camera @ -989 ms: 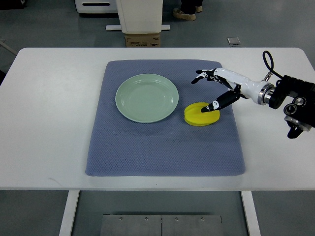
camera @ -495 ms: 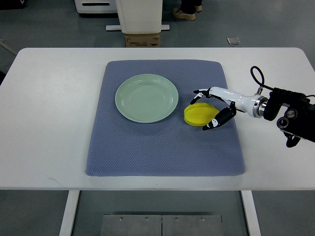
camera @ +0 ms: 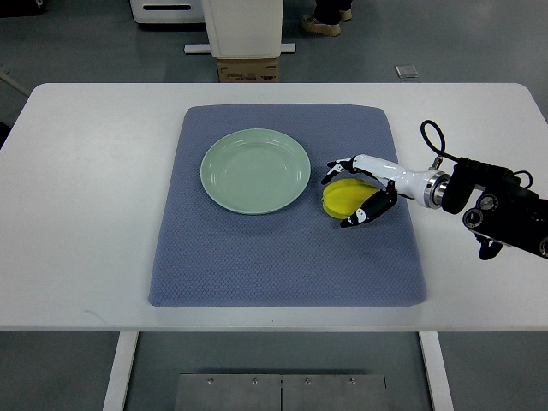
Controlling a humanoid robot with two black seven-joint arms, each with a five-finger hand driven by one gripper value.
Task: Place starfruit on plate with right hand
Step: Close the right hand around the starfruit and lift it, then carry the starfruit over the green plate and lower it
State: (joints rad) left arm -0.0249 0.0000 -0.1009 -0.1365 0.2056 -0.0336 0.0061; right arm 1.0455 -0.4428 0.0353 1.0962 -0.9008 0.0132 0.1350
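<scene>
A single top view covers the scene. The camera sits on the robot's side of the table (camera: 86, 214) and looks down steeply across it toward the far floor. It stands well back: the whole blue mat (camera: 282, 257) fits within the frame, though the tabletop's left and right sides are cut off.

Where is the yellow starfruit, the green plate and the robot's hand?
starfruit (camera: 342, 197), top view, on its yellow top face.
plate (camera: 255, 170), top view, on its bare middle.
right hand (camera: 360, 187), top view, on the white palm over the fruit.
</scene>
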